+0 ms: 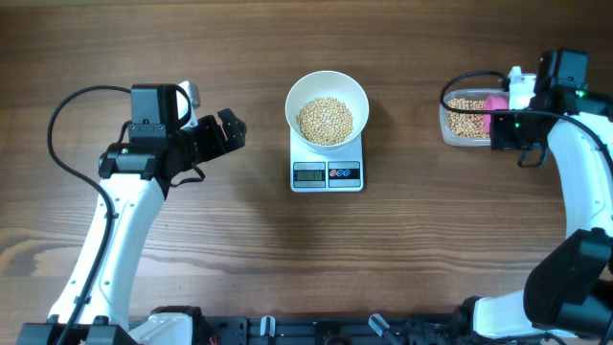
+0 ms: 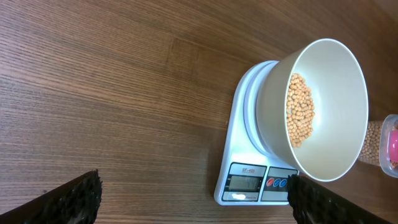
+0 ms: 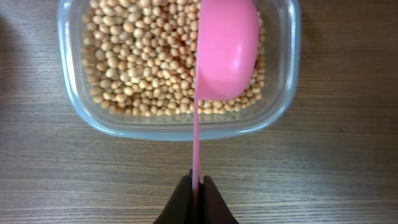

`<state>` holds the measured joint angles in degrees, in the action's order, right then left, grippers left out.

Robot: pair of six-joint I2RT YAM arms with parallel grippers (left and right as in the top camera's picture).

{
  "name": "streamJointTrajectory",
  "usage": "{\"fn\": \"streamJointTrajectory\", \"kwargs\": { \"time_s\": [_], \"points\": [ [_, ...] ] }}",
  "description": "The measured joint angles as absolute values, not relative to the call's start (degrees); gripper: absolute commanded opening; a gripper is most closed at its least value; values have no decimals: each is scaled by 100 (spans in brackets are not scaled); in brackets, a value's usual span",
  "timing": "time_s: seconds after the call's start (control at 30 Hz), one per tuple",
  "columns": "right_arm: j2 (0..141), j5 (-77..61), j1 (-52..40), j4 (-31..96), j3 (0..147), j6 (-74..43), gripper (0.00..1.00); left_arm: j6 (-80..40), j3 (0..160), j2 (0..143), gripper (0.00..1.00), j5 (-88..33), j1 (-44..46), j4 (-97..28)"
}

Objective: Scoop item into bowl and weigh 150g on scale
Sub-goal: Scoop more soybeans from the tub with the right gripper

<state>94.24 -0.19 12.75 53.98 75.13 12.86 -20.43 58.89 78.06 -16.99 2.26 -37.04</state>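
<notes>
The right end effector [image 3: 196, 186] is pinching the thin handle of a small pink plastic scoop [image 3: 227, 50], its jaws closed tight on it. The scoop's head is hanging over the far right part of a clear rounded-rectangular plastic tub [image 3: 283, 93]. It is showing only its smooth pink side to the wrist camera, so whether it is carrying anything or touching the pile is not showing. Inside the tub the small round pale tan-yellow beans [image 3: 137, 56] are lying thickly enough to cover most of the bottom. The tub is sitting near the right edge of the wooden surface [image 1: 192, 249], toward the far side. At the middle of the surface the round deep white bowl [image 2: 333, 93] is standing on the small flat white square kitchen scale [image 1: 327, 182], and a mound of the same beans [image 1: 326, 121] is filling its bottom. The scale's grey display [image 1: 308, 173] is lit but too small to read, so whether the target weight is reached cannot be told. The left end effector [image 1: 228, 132] is hovering open and empty toward the left edge, well apart from the scale. Judging by this, scooping is well underway, with the right arm seemingly going for another load or a small top-up.
</notes>
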Motion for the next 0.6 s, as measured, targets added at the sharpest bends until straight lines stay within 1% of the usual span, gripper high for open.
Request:
{"fn": "streamJointTrajectory", "kwargs": {
  "time_s": [0.27, 0.6],
  "points": [
    [9465, -19, 937, 5439, 7513, 1258, 4, -2043, 5889, 7806, 100, -1699, 226, -3701],
    [9465, -183, 908, 5612, 7513, 1153, 4, -2043, 5889, 7806, 100, -1699, 226, -3701]
  ]
}}
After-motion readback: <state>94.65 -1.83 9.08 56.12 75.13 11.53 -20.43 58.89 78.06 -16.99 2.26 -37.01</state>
